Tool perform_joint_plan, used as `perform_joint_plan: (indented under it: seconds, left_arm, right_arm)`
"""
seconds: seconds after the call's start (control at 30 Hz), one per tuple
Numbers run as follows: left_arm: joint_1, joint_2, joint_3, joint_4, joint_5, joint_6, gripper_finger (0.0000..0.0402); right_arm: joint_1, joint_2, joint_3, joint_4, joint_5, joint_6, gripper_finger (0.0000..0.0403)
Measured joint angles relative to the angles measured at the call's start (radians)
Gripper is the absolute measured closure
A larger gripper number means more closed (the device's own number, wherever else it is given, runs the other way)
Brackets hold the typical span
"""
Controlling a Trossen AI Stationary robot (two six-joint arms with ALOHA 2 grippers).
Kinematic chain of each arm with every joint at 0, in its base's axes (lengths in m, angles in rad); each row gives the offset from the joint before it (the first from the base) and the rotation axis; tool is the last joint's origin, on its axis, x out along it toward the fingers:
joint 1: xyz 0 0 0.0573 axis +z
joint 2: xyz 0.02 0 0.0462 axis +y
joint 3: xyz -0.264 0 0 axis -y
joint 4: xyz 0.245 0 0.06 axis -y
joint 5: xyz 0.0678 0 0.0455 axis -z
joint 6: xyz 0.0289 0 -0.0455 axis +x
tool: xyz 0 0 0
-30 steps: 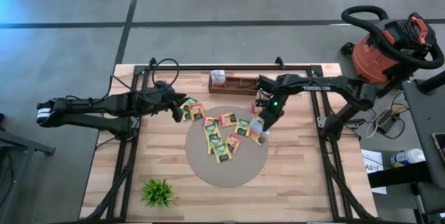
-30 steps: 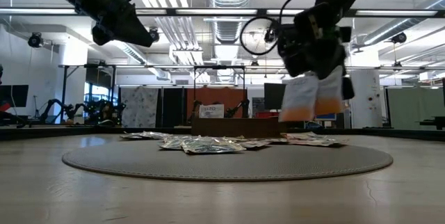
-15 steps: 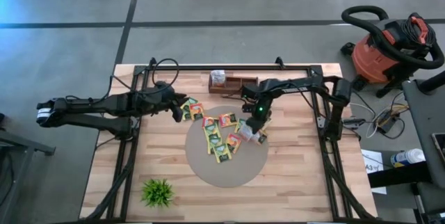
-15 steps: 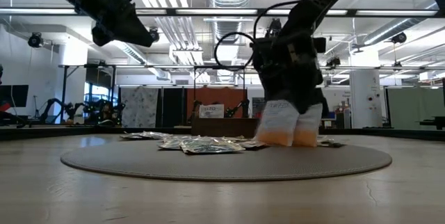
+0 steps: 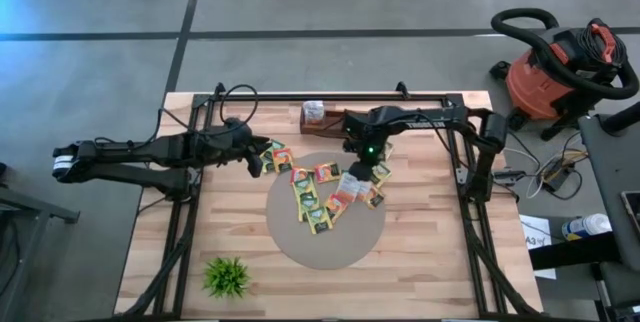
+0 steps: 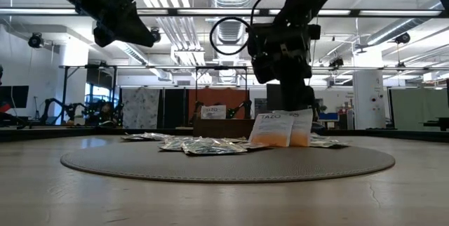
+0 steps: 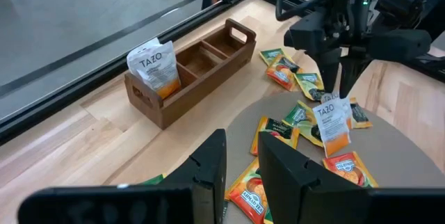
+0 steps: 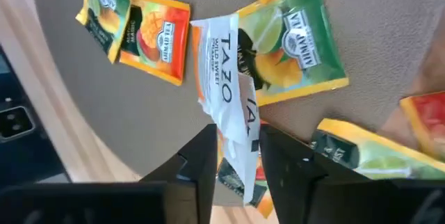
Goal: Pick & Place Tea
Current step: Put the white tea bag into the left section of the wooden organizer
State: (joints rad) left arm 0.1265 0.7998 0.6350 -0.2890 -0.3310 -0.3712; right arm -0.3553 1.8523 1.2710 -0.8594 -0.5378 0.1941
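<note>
Hovering just above the round mat (image 5: 325, 247), the right gripper (image 6: 291, 103) has its jaws parted, and the white-and-orange sachets (image 6: 280, 129) below them stand on edge on the mat, apparently let go; whether a finger touches them I cannot tell. They lean among the other tea sachets (image 5: 318, 205) scattered flat over the mat's far half. Toward the surface's far edge sits the wooden tray (image 7: 191, 67), one sachet (image 7: 156, 64) upright in its end compartment, likely where tea belongs. Nearer the surface's left edge the left gripper (image 7: 240, 165) waits aloft, jaws slightly apart, grasping nothing, over more sachets (image 5: 276, 156).
</note>
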Motion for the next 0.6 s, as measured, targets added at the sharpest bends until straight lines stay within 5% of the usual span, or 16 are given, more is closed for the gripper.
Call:
perform_joint_plan:
  seconds: [0.6]
  left_arm:
    - [0.0, 0.0, 0.0, 0.0, -0.002, 0.001, 0.0324]
  right_arm:
    - [0.07, 0.049, 0.022, 0.103, 0.1, -0.058, 0.0225]
